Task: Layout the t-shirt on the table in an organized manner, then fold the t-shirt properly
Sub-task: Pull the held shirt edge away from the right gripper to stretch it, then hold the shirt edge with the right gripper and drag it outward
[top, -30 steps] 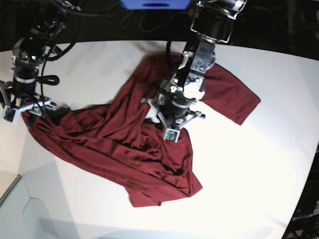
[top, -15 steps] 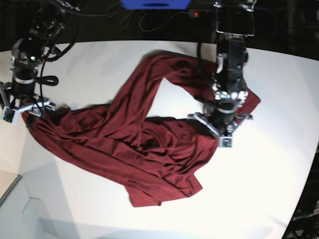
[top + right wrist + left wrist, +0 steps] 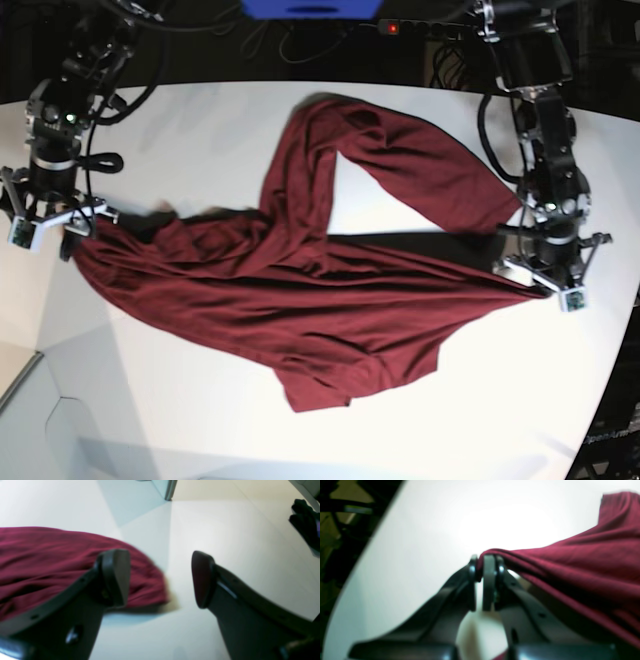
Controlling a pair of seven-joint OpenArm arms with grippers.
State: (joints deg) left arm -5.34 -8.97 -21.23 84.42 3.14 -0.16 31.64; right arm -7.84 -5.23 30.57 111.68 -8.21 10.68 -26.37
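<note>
The maroon t-shirt (image 3: 300, 290) lies stretched across the white table (image 3: 200, 120), one part looping up toward the far edge. My left gripper (image 3: 545, 275) is at the right side of the base view, shut on a pinch of the t-shirt's edge. The left wrist view shows the left gripper (image 3: 482, 566) closed, with the fabric (image 3: 570, 562) pulled taut from it above the table (image 3: 420, 530). My right gripper (image 3: 55, 225) stands open at the t-shirt's left end. In the right wrist view the right gripper (image 3: 160, 578) is wide apart, one finger (image 3: 116, 576) over the t-shirt's (image 3: 50, 555) rounded edge.
The table's curved edge runs close behind my left gripper, with dark floor (image 3: 335, 542) beyond it. A grey panel (image 3: 30, 420) sits at the lower left corner in the base view. A dark object (image 3: 303, 517) shows at the right of the right wrist view.
My left gripper has travelled from the middle of the table to its right side, dragging the t-shirt's edge with it and stretching the fabric out. The right arm has stayed put.
</note>
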